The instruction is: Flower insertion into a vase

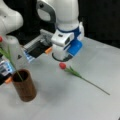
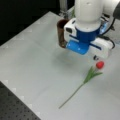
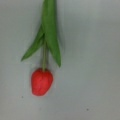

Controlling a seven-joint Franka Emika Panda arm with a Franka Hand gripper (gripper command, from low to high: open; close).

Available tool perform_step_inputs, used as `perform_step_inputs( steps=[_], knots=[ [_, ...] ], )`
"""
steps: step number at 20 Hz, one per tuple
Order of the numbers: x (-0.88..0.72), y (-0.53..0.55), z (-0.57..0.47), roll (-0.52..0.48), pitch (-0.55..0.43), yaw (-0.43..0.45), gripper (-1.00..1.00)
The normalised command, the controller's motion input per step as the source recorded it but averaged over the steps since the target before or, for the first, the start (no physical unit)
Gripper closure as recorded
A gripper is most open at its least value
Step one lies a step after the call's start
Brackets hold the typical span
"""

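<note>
Gripper [image 1: 62, 58] above tulip [image 1: 62, 65] on grey table [image 1: 100, 65].

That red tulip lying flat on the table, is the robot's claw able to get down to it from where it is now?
Probably yes. The gripper hangs well above the flower, which lies alone on the table with nothing over it. The vase, already holding one stem, stands well aside.

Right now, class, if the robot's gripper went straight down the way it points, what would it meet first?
Probably the red tulip flower lying on the grey table: the wrist view looks straight down on its bud and green leaves. The gripper hangs well above it, though the exact line is uncertain.
</note>
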Motion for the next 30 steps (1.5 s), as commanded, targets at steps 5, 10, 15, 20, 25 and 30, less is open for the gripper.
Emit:
perform_step_inputs(
  steps=[5,10,15,20,25,30],
  knots=[
    [-0.09,0.21,-0.43,0.034,-0.102,-0.089,-1.0],
    [-0.09,0.16,-0.28,0.0,-0.121,-0.099,-1.0],
    [-0.09,0.08,-0.14,-0.045,-0.133,-0.069,-1.0],
    [-0.02,0.04,-0.27,-0.168,0.009,-0.096,-1.0],
    [0.09,0.05,-0.31,-0.12,-0.057,0.047,-1.0],
    [0.08,0.05,-0.13,-0.101,-0.085,0.043,-1.0]
  ],
)
